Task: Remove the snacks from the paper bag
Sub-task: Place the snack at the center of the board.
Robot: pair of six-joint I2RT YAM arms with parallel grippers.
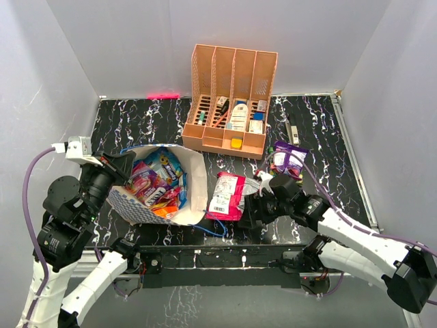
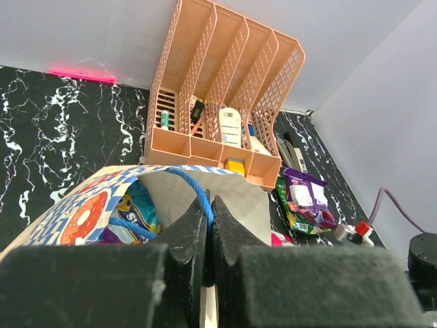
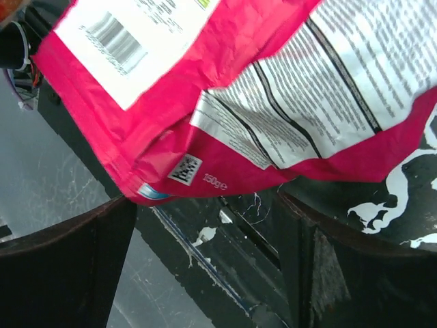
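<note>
The paper bag (image 1: 194, 179) lies on its side at left centre, mouth up, with several snacks (image 1: 158, 181) inside. My left gripper (image 1: 127, 166) is at the bag's left rim. In the left wrist view it (image 2: 210, 205) is shut on the bag's blue string handle (image 2: 193, 184). A red-pink packet (image 1: 229, 194) lies flat on the table right of the bag. My right gripper (image 1: 248, 205) is open at its near right edge. In the right wrist view the packet (image 3: 239, 82) lies just beyond the open fingers (image 3: 61, 266), not between them. A purple packet (image 1: 289, 157) lies further right.
The orange slotted organizer (image 1: 231, 102) with small bottles and boxes stands at the back centre. The bag's second blue string handle (image 1: 207, 229) trails on the table near the front edge. Grey walls close in the table on three sides.
</note>
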